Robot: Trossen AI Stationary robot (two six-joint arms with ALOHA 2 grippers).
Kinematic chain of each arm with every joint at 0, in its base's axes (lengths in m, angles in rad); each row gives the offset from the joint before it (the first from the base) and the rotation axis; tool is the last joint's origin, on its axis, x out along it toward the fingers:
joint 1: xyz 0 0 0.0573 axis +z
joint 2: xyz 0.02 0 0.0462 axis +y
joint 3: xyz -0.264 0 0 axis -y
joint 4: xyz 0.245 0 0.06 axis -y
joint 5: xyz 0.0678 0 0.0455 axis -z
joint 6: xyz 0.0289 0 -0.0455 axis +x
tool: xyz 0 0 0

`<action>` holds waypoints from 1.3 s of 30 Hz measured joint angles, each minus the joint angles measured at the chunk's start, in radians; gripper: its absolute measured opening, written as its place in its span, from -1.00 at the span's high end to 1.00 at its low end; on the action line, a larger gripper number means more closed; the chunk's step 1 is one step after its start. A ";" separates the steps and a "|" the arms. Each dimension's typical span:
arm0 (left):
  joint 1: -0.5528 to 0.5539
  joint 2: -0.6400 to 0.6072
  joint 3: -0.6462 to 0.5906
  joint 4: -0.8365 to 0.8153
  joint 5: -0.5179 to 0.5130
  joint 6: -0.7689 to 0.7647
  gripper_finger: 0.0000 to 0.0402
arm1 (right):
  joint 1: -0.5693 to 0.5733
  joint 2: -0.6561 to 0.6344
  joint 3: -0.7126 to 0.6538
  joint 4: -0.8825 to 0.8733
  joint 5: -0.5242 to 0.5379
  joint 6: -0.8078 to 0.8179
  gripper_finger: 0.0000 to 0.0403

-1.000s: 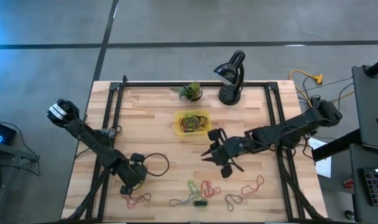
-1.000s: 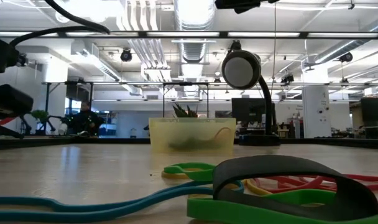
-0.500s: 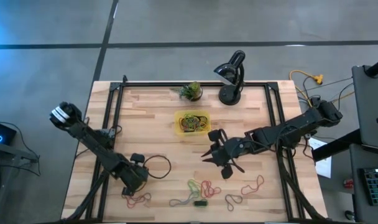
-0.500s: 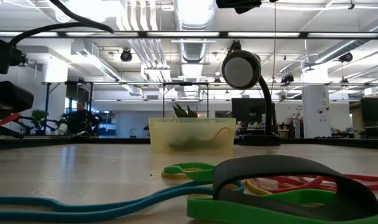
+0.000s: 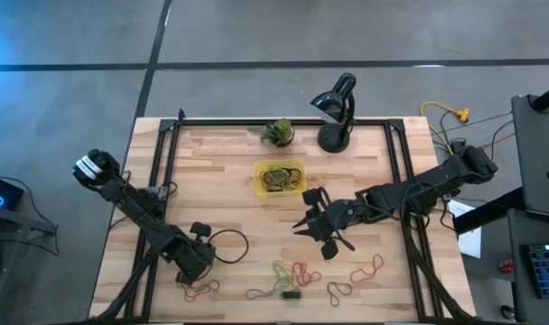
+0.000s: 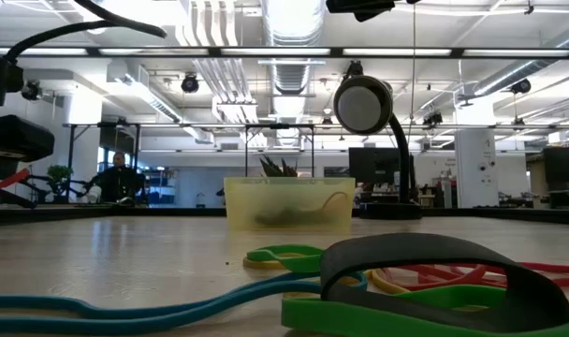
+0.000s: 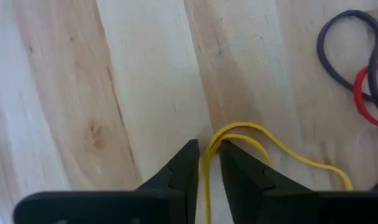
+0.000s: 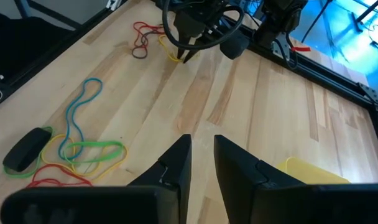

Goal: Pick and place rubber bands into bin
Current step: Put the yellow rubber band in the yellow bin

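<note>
- Since a second ago my left gripper [image 5: 191, 271] has sunk a little further onto the light wooden plank table [image 5: 220, 171], down by the small red and yellow band cluster [image 5: 200, 289].
- Its wrist view shows the two dark fingers [image 7: 184, 167] pinched nearly together on a thin yellow rubber band [image 7: 239, 144] lying on the wood, with a grey band [image 7: 338, 59] and a red band [image 7: 363, 96] just beside it.
- A big dark ring [image 5: 227, 242] hangs off the side of that left gripper.
- Right gripper [image 5: 303, 221] hovers mid-table just beside the shallow translucent-yellow plastic bin [image 5: 279, 179]; fingers [image 8: 176, 162] a narrow gap apart, nothing in them.
- That bin already has a few bands in it.
- Loose green, yellow, red and blue bands [image 5: 288, 275] sit along the near edge, more red ones [image 5: 365, 269] to the right.
- Behind the bin: small potted green plant [image 5: 277, 133] and a black desk lamp [image 5: 336, 113].
- No readable writing anywhere that I can spot.
</note>
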 joint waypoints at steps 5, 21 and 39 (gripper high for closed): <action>-0.003 0.000 -0.002 -0.010 -0.029 0.027 0.97 | 0.000 0.000 0.000 0.000 0.000 0.000 0.69; -0.014 0.001 0.089 -0.150 -0.210 0.094 1.00 | 0.000 0.000 0.000 0.000 0.000 0.000 0.70; -0.075 0.001 0.275 -0.348 -0.671 0.142 1.00 | 0.000 0.000 0.000 -0.003 0.000 -0.004 0.71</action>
